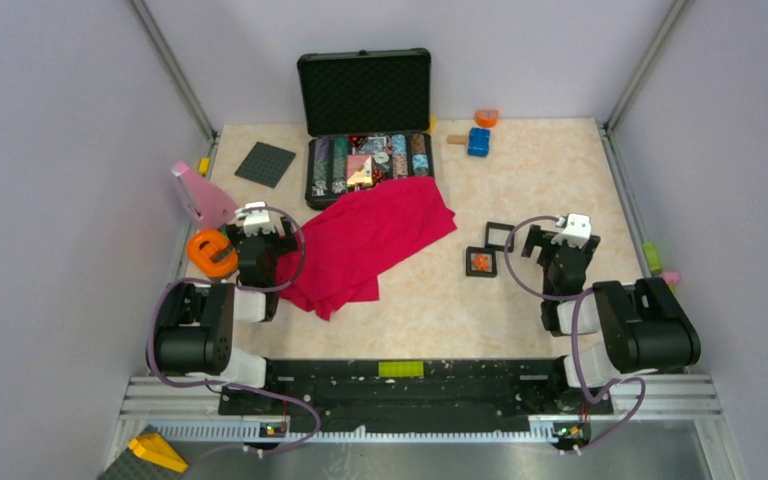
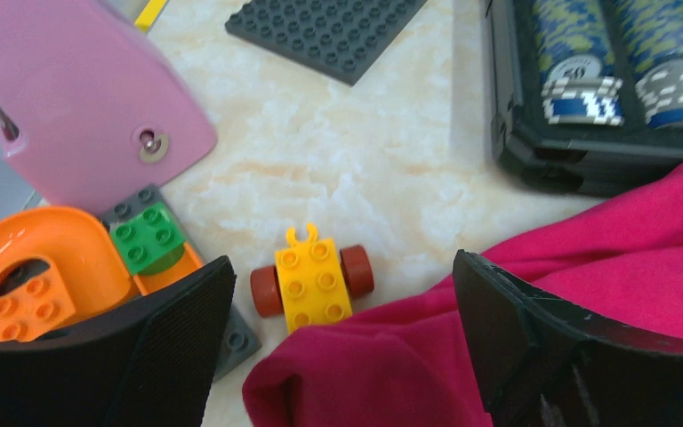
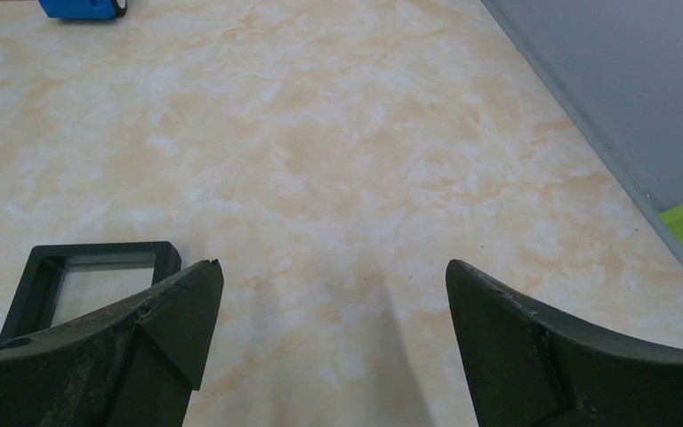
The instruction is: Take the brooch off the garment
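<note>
overhead and wrist views of the brooch-removal task, apparently at a late stage. the garment [image 1: 370, 240], a crumpled magenta cloth, lies in the middle of the bench [image 1: 550, 170], just in front of an open chip case [image 1: 365, 110]; no ornament shows on its visible folds. the brooch [image 1: 479, 262], a tiny orange-red speck too small here for its form to be read, sits inside a small black box [image 1: 469, 272] on the bench, well apart from the cloth's right edge and just beside a matching empty frame [image 1: 500, 235]. the left gripper [image 1: 260, 238] hovers at the cloth's left edge, its fingers [image 2: 169, 338] spread wide with nothing held; the left wrist view shows a yellow toy car [image 2: 313, 283] and a fold of the cloth in the gap, neither one gripped. the right gripper [image 1: 560, 243] hangs to the right of the box, its fingers [image 3: 160, 329] likewise wide apart and empty, over bare bench with the frame's corner at the lower left of its view. judged from this layout, the separating step is done — the ornament is off the cloth and stowed. what may remain is to draw both arms clear, or perhaps to fit the frame over the box as a lid, though the task sentence asks for no such thing. that move would call for the right arm — the nearer one — to come in from above without nudging the light box.
</note>
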